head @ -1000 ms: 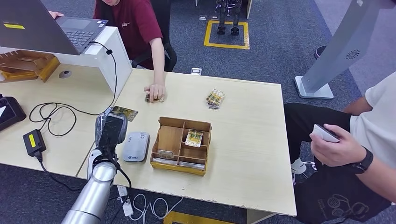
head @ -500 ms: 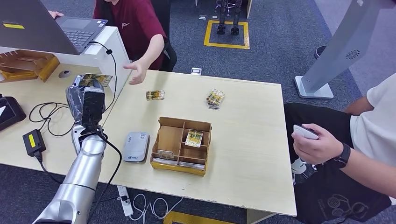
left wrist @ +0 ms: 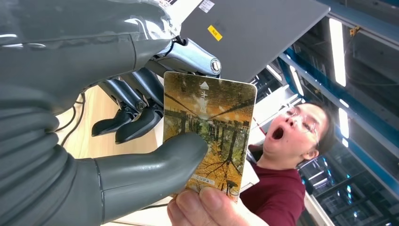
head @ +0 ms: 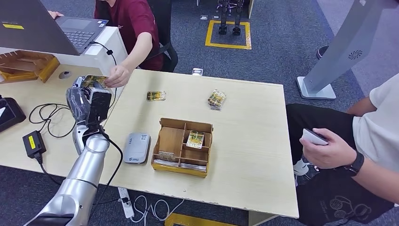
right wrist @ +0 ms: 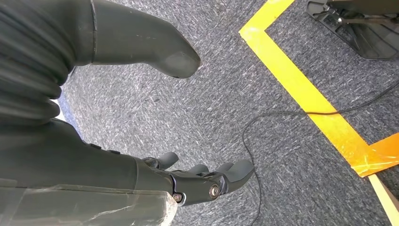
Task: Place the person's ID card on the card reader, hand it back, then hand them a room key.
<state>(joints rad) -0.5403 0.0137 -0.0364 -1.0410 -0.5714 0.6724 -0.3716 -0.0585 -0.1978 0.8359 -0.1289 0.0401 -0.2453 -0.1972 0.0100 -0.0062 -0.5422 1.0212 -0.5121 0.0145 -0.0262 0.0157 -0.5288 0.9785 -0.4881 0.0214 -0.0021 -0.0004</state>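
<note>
Far left, the robot's left hand [head: 88, 101] pinches the thin, flat autumn-printed ID card [left wrist: 207, 136] between thumb and fingers, raised above the pale wooden desk [head: 244, 132]; the person's hand [head: 116, 76] grips its free edge; light, stiff, probably slick, best taken by the edges; right hand [right wrist: 188, 181] hangs spread, holding nothing.

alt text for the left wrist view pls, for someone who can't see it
The robot's left hand pinches an ID card printed with an autumn-tree scene under its thick grey thumb, while a person's fingers grip the card's near edge. Behind are a person in a dark red shirt and an open laptop's grey lid.
</note>
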